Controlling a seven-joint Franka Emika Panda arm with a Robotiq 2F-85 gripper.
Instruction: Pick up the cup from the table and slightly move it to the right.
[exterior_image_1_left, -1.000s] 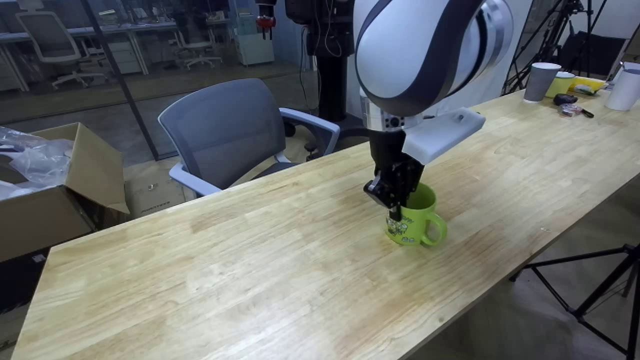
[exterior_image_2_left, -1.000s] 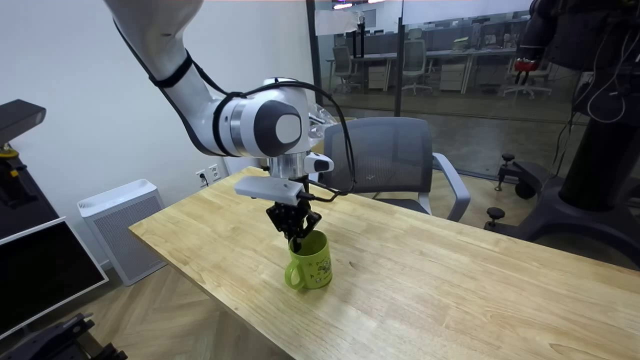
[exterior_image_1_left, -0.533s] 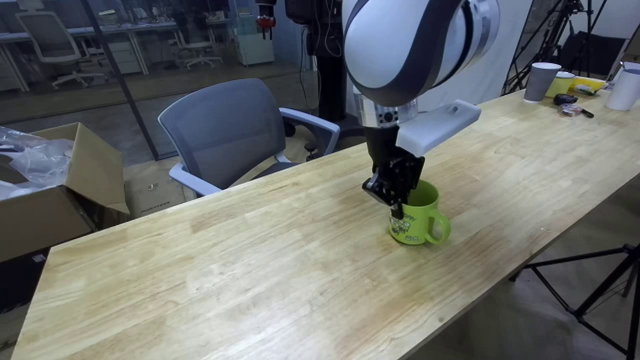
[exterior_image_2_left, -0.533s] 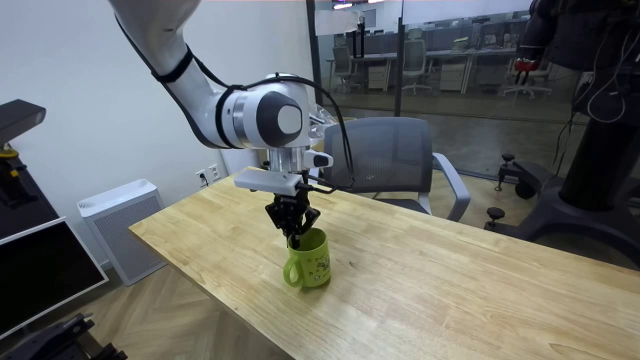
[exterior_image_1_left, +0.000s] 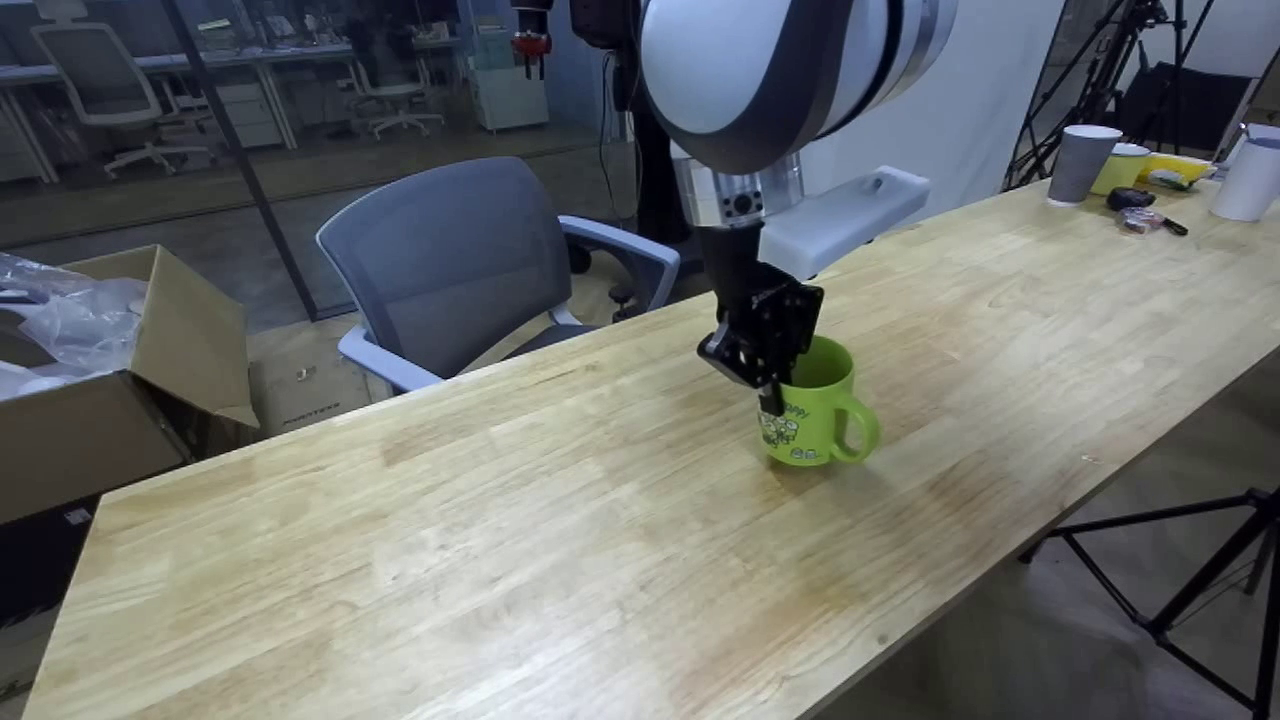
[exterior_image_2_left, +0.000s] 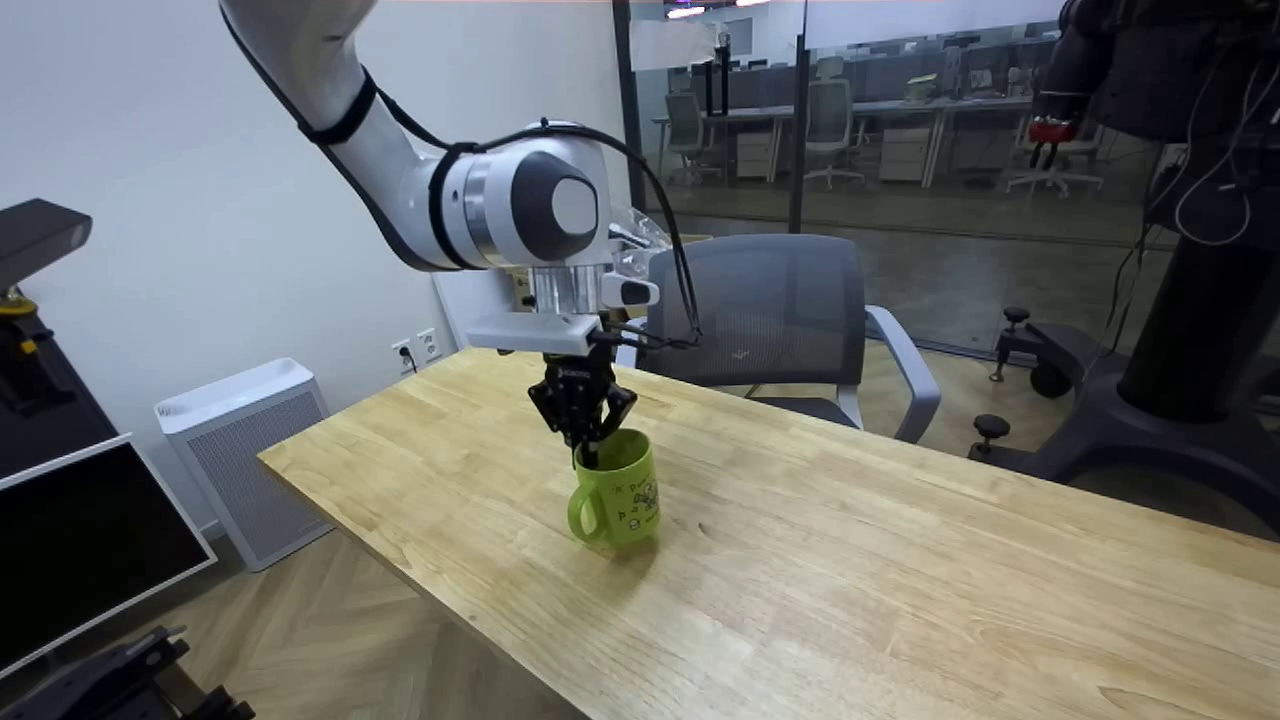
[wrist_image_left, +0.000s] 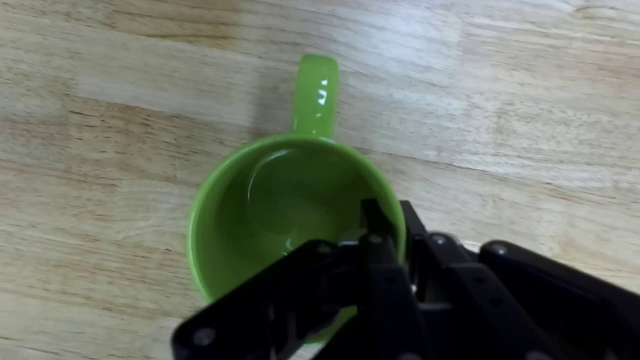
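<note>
The new thing in this moment is the height of the lime-green cup (exterior_image_1_left: 812, 425): in both exterior views it sits higher than half a second ago. Its base now seems free of the worktop (exterior_image_1_left: 500, 540), because a soft shadow (exterior_image_2_left: 622, 572) lies under it, toward 6 o'clock. The pincer (wrist_image_left: 391, 215) is pinching the cup by its wall, with one tip inside and one outside; in the wrist view this place is at about 3 o'clock of the rim, and the handle (wrist_image_left: 315, 95) points to 12 o'clock. The cup looks nearly upright. For the task this means, in my judgement, that the picking up has succeeded and the small move to the right mostly remains; I cannot tell surely whether its sideways part has begun. As the hold is only on one side, the cup could turn or tilt when it is carried quickly, so a short and slow move, followed by a gentle lowering, would be wise. In an exterior view the grey tumbler (exterior_image_1_left: 1083, 165) stands well apart from the cup, between 1 and 2 o'clock of it, so I expect no disturbance
</note>
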